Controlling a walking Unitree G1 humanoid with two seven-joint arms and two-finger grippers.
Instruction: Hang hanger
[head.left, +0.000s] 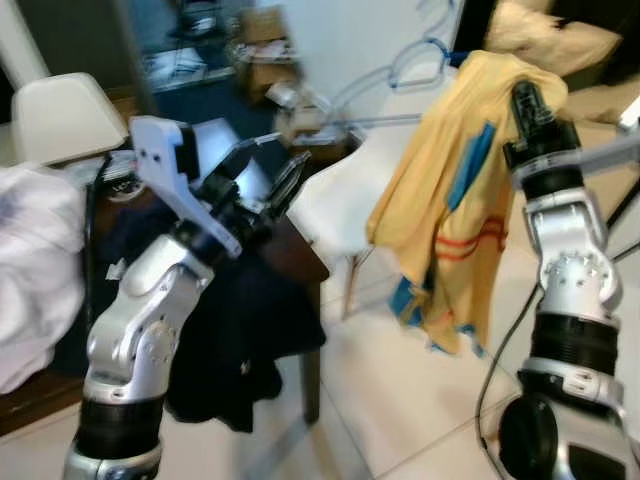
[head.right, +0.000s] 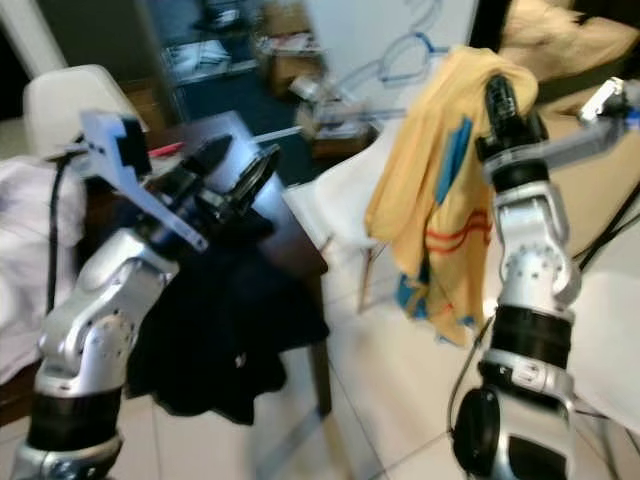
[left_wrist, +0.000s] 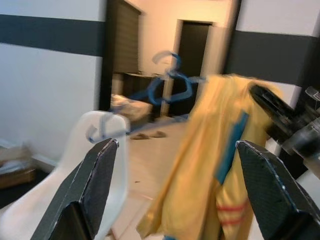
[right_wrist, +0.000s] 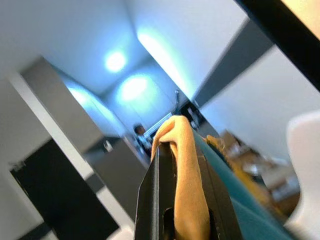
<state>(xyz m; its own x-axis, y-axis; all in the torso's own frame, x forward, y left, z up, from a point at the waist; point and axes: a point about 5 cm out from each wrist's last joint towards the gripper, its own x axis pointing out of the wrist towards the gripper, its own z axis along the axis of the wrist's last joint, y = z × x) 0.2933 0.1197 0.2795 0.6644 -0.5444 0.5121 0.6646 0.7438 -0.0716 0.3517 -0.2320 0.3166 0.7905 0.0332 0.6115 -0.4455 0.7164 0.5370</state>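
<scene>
A yellow shirt (head.left: 450, 200) with blue and red stripes hangs in the air at the right. My right gripper (head.left: 522, 95) is raised and shut on its top edge; in the right wrist view the two black fingers (right_wrist: 150, 200) pinch yellow fabric (right_wrist: 187, 200). A thin blue hanger (head.left: 400, 65) juts out to the left from the top of the shirt, blurred. It is the blue hanger (left_wrist: 170, 82) in the left wrist view too. My left gripper (head.left: 268, 182) is lifted over the dark table, open and holding nothing, pointing toward the shirt.
A dark table (head.left: 300, 255) with a black garment (head.left: 235, 350) draped over its edge stands at the left. White cloth (head.left: 35, 270) lies at the far left. A white chair (head.left: 345, 200) stands behind the shirt, another chair (head.left: 60, 115) at the back left. Tiled floor (head.left: 400, 400) lies between.
</scene>
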